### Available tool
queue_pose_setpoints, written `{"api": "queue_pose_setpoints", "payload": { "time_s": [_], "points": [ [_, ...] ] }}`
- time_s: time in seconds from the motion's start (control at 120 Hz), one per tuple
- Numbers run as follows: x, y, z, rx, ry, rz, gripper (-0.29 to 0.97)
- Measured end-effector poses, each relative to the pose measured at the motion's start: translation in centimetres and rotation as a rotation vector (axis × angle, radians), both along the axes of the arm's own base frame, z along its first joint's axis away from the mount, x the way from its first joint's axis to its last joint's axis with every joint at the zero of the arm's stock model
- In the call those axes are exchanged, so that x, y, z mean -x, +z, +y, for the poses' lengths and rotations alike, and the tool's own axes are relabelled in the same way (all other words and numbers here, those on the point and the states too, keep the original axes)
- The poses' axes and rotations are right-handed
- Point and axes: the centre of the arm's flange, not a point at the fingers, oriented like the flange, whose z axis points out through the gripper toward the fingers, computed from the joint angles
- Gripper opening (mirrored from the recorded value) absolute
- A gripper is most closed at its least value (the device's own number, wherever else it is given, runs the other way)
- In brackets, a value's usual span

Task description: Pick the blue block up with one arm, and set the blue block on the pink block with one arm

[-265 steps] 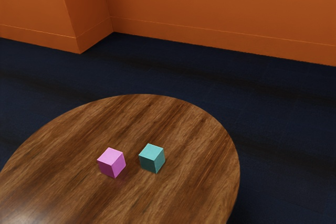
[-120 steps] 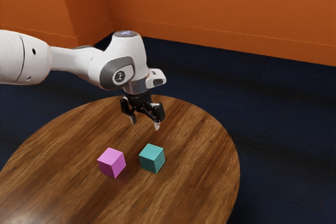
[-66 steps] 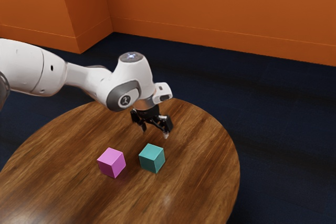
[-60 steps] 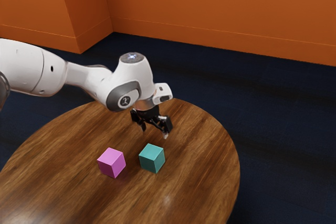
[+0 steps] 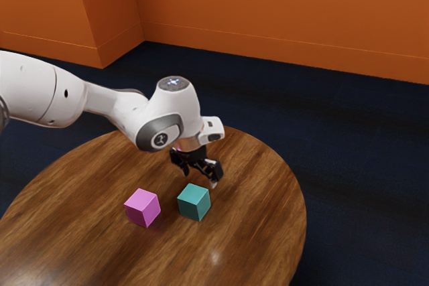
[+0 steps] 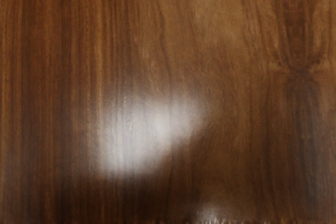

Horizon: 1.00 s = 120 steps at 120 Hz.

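The small teal-blue cube [image 5: 194,201] rests on the round dark-wood counter [image 5: 255,232], just on the near side of the jaws and not between them. The pink cube [image 5: 142,207] lies near it toward the exterior view's left, the two not touching. The jaws stand apart, gripping and touching nothing, and hover low over bare wood. The white arm [image 5: 100,102] reaches in from the exterior view's left and bends at the wrist, so the hand points down at the counter.

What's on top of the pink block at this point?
Nothing: the pink block shows a bare top face. The blue block sits beside it on the table, apart. The pink block's far sides are hidden.
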Motion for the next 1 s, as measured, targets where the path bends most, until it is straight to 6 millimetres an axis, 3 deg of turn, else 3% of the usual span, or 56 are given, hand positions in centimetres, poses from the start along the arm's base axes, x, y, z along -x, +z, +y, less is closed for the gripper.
{"api": "queue_pose_setpoints", "payload": {
  "time_s": [0.492, 1.0],
  "points": [
    [4.3, 0.3, -1.1, -0.035, -0.032, 0.006, 0.68],
    [4.5, -0.2, -1.1, -0.016, -0.009, 0.007, 0.68]
  ]
}}
